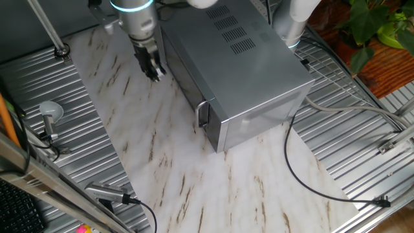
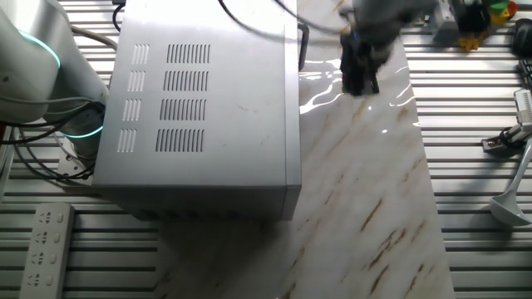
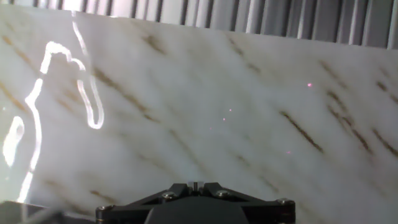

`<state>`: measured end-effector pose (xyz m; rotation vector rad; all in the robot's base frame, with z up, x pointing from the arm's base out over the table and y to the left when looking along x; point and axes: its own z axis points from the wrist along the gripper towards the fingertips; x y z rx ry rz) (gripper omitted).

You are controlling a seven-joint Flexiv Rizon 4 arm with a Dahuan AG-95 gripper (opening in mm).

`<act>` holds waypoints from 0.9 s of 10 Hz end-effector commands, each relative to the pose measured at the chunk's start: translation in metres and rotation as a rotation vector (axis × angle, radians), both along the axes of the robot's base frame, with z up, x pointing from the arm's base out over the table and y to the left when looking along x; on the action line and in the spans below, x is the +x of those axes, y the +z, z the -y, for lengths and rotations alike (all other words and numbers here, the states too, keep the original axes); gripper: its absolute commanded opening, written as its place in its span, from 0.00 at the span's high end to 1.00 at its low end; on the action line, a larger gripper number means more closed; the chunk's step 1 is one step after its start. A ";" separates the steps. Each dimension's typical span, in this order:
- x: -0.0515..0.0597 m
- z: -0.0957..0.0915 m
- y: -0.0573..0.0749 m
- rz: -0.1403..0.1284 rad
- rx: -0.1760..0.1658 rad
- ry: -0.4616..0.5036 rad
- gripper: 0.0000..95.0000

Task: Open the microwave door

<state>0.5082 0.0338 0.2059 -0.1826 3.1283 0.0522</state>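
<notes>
Downward-pointing, the gripper hangs near the microwave door; fingers seemingly closed.

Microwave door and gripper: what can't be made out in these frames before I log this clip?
- Microwave door: in one fixed view seen at a slant, dark glass front visible; in the other fixed view hidden under the microwave's vented top. Only the handle shows there.
- Gripper: motion-blurred in the other fixed view; open or shut cannot be told.
- Hand view: shows only the marble tabletop, the ribbed metal surface beyond it and the gripper; microwave out of frame.
</notes>
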 end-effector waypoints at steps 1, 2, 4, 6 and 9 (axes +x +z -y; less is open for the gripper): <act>0.010 0.004 -0.003 0.000 -0.027 0.047 1.00; 0.018 0.016 -0.004 0.001 -0.030 0.084 1.00; 0.040 0.054 -0.007 -0.006 -0.031 0.141 1.00; 0.043 0.060 -0.007 -0.016 -0.023 0.143 1.00; 0.043 0.060 -0.007 -0.017 -0.012 0.138 1.00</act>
